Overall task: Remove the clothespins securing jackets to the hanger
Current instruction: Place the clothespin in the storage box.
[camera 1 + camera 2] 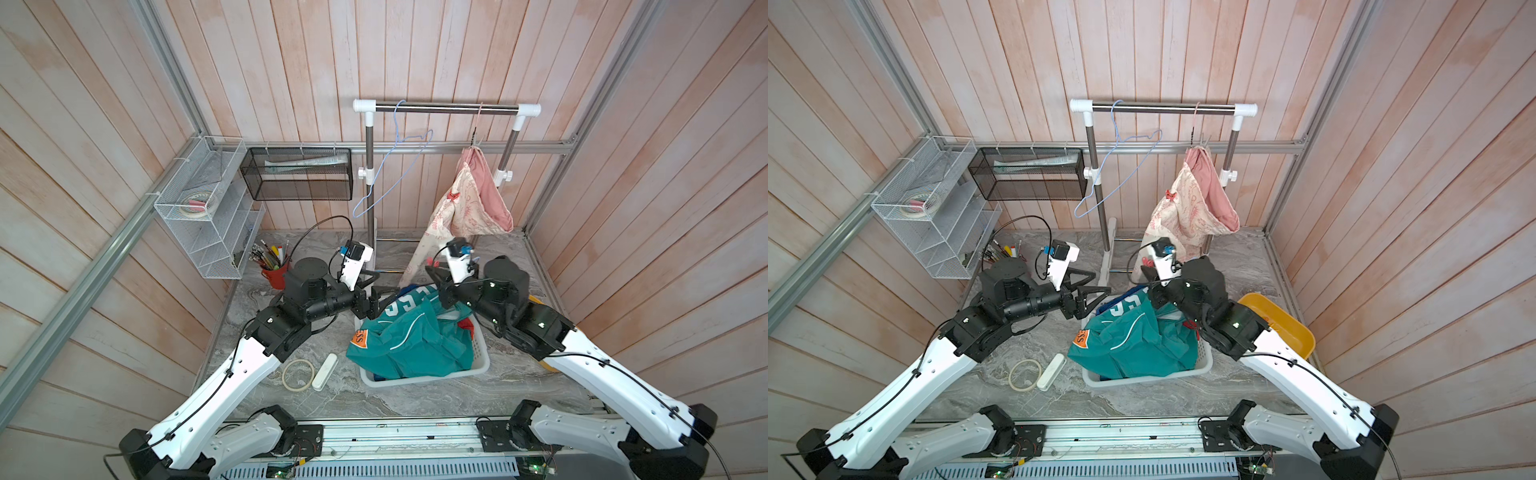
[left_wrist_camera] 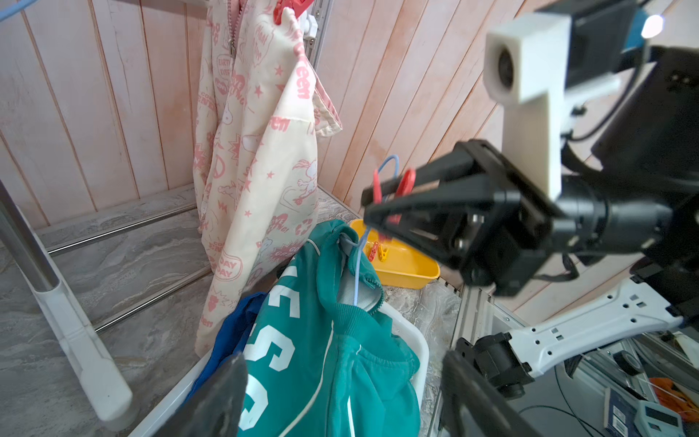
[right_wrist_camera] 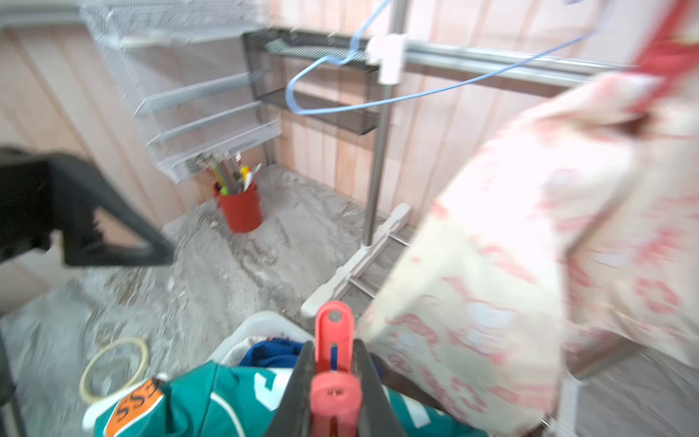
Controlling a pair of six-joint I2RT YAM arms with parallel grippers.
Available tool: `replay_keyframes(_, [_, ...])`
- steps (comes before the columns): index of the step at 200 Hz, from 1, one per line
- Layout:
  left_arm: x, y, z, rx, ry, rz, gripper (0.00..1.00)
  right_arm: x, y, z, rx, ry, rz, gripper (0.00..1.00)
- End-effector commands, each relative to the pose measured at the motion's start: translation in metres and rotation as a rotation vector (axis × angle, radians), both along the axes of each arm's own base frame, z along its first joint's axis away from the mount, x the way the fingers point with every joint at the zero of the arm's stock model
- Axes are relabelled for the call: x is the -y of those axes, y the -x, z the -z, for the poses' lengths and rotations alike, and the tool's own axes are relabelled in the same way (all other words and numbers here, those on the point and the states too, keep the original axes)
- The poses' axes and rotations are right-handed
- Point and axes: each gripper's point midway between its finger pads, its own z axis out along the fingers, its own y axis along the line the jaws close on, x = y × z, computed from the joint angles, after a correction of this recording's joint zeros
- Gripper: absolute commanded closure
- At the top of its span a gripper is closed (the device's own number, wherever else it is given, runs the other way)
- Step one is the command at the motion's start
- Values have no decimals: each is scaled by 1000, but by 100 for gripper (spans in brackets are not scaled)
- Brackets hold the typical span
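— Two grippers. How is the left gripper point(image 1: 1101, 283)?
— Jaws spread, empty, beside the basket point(image 1: 482, 358) holding the teal jacket point(image 1: 415, 345).
— The right gripper point(image 3: 334, 344)?
— Clenched on a clothespin point(image 3: 334, 327) near that basket. Another pin point(image 1: 452, 195) clips the cream jacket point(image 1: 457, 212) hanging from the rack point(image 1: 446, 109).

Cream jacket point(image 1: 446, 212): pink cartoon print, plain pink lining. Teal jacket point(image 1: 415, 345): white letters & piping, orange patch w/ dark letters. Blue jacket point(image 2: 234, 333) plain where it shows. Clothespin point(image 3: 334, 363) coral-red. Hanger point(image 3: 288, 94) lt blue. Basket point(image 1: 482, 353) white, tray point(image 1: 1287, 328) yellow, cup point(image 1: 275, 277) red. Table point(image 1: 415, 399) grey marble w/ white veins. Walls point(image 1: 291, 62) pale pink planks.
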Motion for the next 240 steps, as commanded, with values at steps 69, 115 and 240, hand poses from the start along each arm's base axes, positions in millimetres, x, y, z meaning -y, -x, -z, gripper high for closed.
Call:
replay_keyframes(69, [44,8,93,-10,-318,51,16,228,-15,39,-232,-369,729,100])
replay_keyframes(115, [53,4,126,-37,-420,61,27,279,-26,127,-404,-531,838,100])
replay_keyframes(240, [66,11,148,-56,-415,112,80,352,-33,283,-651,-610,1116,84])
